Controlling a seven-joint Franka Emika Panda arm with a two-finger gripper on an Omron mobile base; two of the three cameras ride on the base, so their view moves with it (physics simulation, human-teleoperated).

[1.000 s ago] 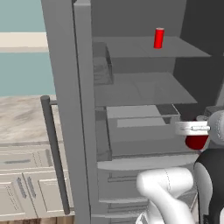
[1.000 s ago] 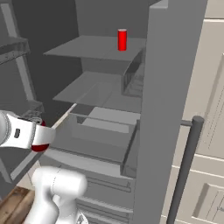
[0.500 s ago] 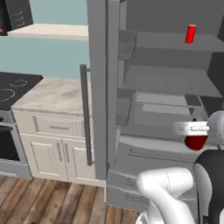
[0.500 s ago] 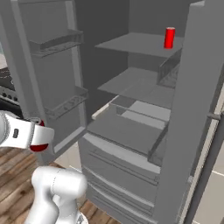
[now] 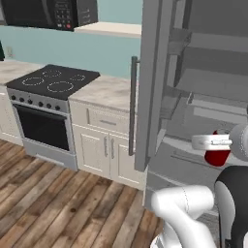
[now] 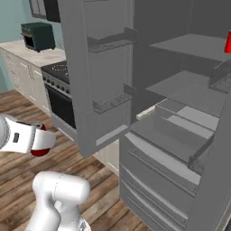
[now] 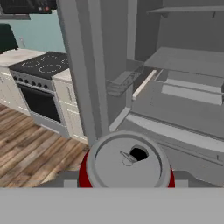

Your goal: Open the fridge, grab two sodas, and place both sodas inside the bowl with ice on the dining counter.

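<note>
The grey fridge (image 5: 193, 97) stands open, its left door (image 5: 150, 82) swung out towards me and its shelves (image 6: 189, 85) nearly bare. My gripper (image 5: 213, 144) is shut on a red soda (image 5: 216, 156), held low in front of the fridge's drawers. In the right base view the held soda (image 6: 43, 146) pokes out under the white hand, above the wooden floor. The hand view looks straight down on its silver top (image 7: 127, 162), with the open fridge (image 7: 183, 87) beyond. A second red soda (image 6: 228, 43) stands on an upper shelf at the picture's right edge.
Left of the fridge runs a marble counter over cream cabinets (image 5: 106, 145), then a black stove with oven (image 5: 48, 97) and a microwave (image 5: 53, 12) above. A dark toaster oven (image 6: 38, 36) sits on the far counter. Wooden floor (image 5: 48, 193) lies open to the left.
The whole picture has swung: the fridge has slid to the right and the stove and floor have come into sight, so the base has moved. The soda stays in my gripper.
</note>
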